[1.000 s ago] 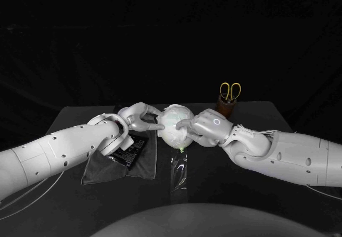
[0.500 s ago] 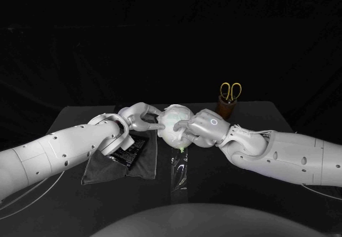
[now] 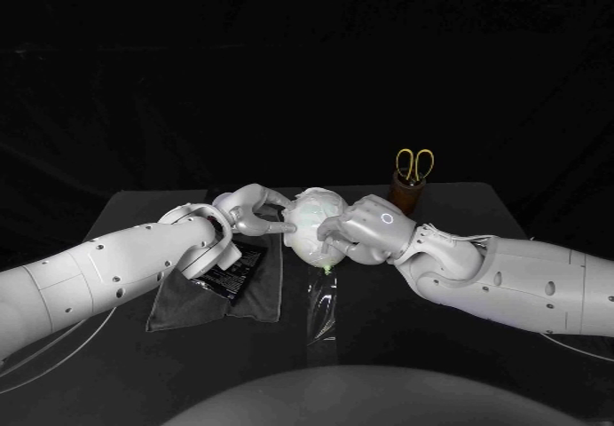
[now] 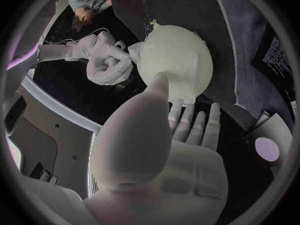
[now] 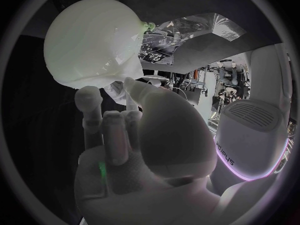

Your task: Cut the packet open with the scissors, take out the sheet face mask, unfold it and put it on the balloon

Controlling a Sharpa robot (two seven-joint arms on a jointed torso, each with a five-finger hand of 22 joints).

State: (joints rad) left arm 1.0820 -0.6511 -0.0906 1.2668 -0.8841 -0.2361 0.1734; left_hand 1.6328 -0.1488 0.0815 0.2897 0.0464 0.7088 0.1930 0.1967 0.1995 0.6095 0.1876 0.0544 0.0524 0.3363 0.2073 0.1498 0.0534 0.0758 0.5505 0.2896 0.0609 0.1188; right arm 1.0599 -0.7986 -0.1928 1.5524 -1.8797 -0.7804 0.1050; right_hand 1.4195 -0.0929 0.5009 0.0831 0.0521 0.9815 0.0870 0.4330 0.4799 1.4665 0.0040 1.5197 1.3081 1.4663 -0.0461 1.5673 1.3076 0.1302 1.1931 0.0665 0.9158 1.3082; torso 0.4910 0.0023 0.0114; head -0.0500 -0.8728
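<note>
Balloon (image 3: 307,232) between left hand (image 3: 246,209), right hand (image 3: 366,229), both touching

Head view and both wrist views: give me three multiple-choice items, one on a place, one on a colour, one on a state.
1. Where are the scissors? A lying flat B upright in the brown holder C held in a hand
2. Their handles are: A red B yellow C blue
3. The right hand: A holds a tool B lies palm-up, apart C touches the balloon
Key: B, the handles stick up out of the holder; B, the loops are yellow; C, the left wrist view shows the contact.
</note>
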